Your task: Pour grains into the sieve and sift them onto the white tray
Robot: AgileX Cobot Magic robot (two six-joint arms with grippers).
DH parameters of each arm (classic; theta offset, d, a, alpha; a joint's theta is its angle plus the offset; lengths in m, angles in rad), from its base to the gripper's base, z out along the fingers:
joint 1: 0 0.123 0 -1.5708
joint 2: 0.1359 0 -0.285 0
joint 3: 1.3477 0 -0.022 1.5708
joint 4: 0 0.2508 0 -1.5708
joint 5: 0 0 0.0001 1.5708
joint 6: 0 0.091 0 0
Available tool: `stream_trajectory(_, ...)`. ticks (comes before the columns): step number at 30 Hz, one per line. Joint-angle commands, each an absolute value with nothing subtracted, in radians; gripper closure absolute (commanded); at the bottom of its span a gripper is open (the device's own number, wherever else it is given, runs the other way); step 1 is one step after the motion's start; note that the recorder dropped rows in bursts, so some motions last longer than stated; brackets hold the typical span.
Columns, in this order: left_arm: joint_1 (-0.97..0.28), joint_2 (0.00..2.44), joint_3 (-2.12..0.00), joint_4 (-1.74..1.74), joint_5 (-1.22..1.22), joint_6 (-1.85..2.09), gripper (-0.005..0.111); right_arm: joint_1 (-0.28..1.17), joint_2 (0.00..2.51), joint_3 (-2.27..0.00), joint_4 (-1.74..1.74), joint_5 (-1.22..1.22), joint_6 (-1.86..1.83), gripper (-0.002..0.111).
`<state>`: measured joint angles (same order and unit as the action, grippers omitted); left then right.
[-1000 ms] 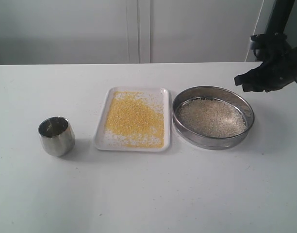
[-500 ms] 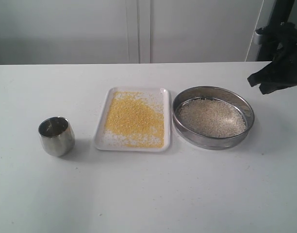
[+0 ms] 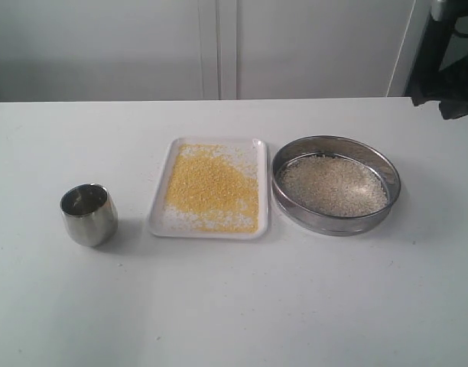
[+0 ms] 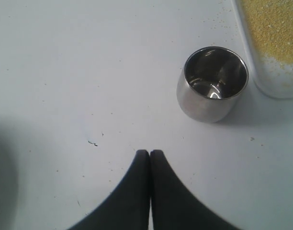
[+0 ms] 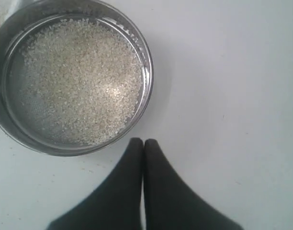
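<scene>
Steel mesh sieve (image 3: 331, 223) holds pale rice-like grains (image 3: 333, 185); both arms' jaws clenched empty.

left hand (image 4: 150, 152): fingers together (empty) | right hand (image 5: 144, 141): fingers together

Glossy white tray (image 3: 159, 223); golden-yellow granules (image 3: 212, 187), white flecks along edges. Silver-grey steel sieve (image 3: 333, 224); off-white grains (image 3: 333, 186) over grey mesh. Mirror-silver cup (image 3: 89, 215). Matte white counter (image 3: 234, 306), few dark specks. Left tool (image 4: 150, 152), right tool (image 5: 143, 140): black.
</scene>
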<state>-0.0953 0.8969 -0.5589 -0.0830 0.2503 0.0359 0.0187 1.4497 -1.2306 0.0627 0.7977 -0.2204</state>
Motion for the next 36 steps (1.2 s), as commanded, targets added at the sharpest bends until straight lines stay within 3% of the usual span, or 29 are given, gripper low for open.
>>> stream_trajectory(1,-0.103,0.889,-0.551,-0.086,0.254,0.035,0.107,0.019,1.309,-1.104,0.067,0.649,-0.212,0.108)
stream_trajectory(11,-0.103,0.889,-0.551,-0.086,0.254,0.035,0.107,0.026,1.105,-0.904,0.096,0.44,-0.268,0.108)
stream_trajectory(36,-0.103,0.889,-0.551,-0.086,0.254,0.035,0.107,0.121,0.621,-0.613,0.162,0.366,-0.264,0.108)
